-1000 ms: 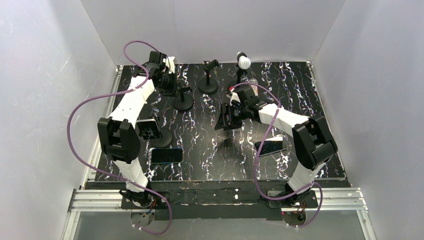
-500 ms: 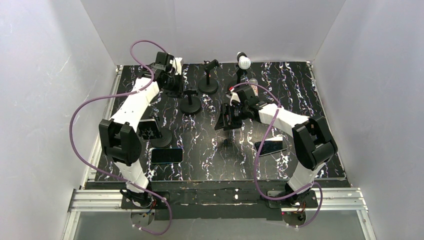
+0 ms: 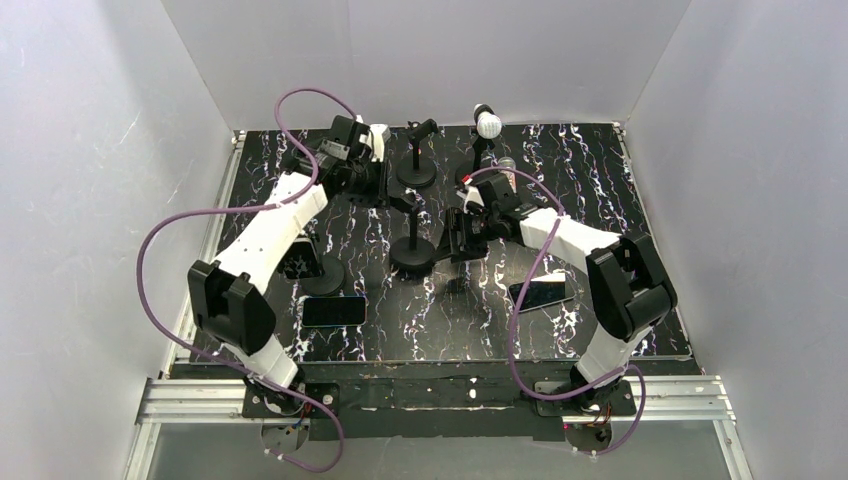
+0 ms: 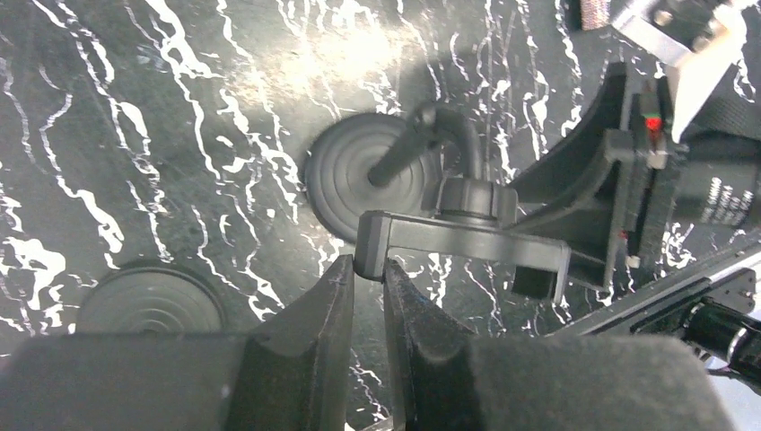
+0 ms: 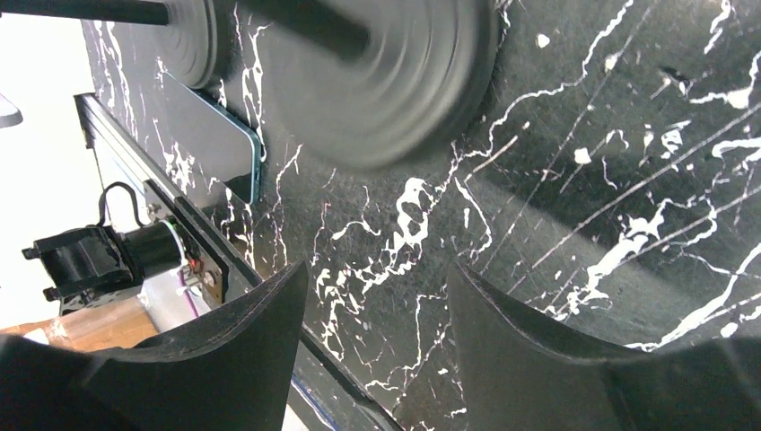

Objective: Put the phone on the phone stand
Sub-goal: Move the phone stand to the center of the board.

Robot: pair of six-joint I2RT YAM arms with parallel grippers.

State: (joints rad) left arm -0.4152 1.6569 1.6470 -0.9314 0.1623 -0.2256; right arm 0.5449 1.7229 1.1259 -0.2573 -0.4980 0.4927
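Left wrist view: your left claw (image 4: 369, 268) was nearly pressed together, its fingers (image 4: 319, 314) pinching one end of the black cradle bar of the phone stand (image 4: 467, 242). The stand's round base showed beyond the bar, against the marbled black table (image 3: 600, 180).

Right wrist view: your right claw (image 5: 377, 274) was spread, with only table surface between its fingers. A blurred round stand base filled the top of that view.

Top external view: the two claws were near each other at mid-table, with the pinched stand between them. The phone (image 3: 333, 311) lay flat on the table at the near left, apart from that stand. A second phone (image 3: 541, 294) lay flat just beside the right arm.
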